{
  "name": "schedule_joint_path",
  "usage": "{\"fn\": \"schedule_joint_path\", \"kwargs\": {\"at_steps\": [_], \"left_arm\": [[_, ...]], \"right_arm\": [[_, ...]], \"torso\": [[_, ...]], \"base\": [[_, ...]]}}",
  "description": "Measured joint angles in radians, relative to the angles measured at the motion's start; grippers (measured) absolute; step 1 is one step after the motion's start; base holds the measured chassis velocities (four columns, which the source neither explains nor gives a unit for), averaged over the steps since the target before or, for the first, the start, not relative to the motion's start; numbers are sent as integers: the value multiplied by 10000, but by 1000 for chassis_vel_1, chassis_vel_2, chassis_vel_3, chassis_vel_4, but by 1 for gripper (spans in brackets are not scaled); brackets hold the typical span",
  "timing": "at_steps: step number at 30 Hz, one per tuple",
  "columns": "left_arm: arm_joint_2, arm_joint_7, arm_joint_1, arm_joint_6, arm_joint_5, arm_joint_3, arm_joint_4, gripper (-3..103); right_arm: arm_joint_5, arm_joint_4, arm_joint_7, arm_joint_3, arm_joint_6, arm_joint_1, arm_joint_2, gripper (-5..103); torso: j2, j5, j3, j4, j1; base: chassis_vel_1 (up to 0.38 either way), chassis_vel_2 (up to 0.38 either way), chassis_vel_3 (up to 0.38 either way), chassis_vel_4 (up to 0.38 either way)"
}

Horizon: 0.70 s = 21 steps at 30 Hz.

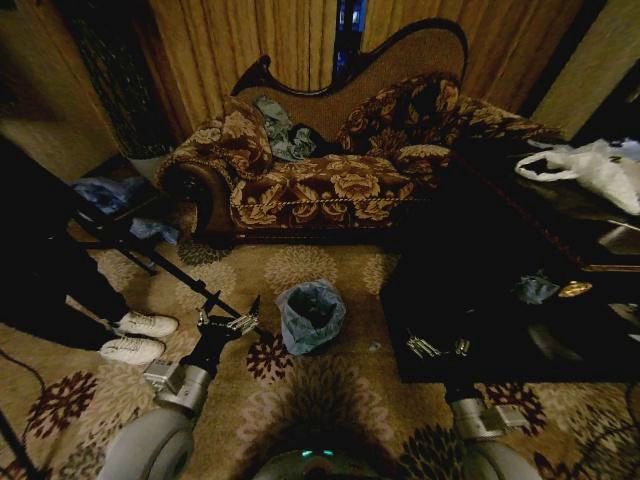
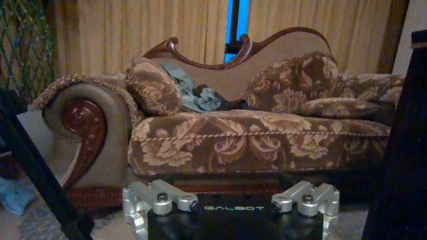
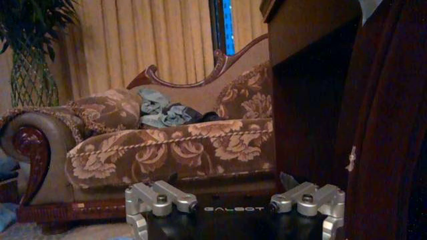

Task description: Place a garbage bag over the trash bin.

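Observation:
The light blue garbage bag (image 1: 310, 316) stands on the patterned carpet in front of the sofa, in the head view. It is draped in wrinkles over a small round shape with a dark opening on top. The trash bin's black wall is hidden under the film. My left gripper (image 1: 229, 312) hovers high up, left of the bag, open, with nothing between its fingers. To the right of the bag, my right gripper (image 1: 439, 347) is open and holds nothing, at the front edge of a dark table.
A floral sofa (image 1: 330, 185) with bluish cloth (image 1: 285, 135) on it fills the back. A dark low table (image 1: 520, 300) at the right carries a white plastic bag (image 1: 590, 165). White sneakers (image 1: 140, 337) and black tripod legs (image 1: 165, 262) lie left.

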Motion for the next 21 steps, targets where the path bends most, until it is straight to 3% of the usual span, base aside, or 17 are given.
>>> {"fn": "schedule_joint_path", "kwargs": {"at_steps": [21], "left_arm": [[6,-5,-4,5,-4,12,16,100]], "right_arm": [[0,-16,1,-8,8,13,0,100]], "torso": [[0,0,0,0,0]], "base": [[0,0,0,0]]}}
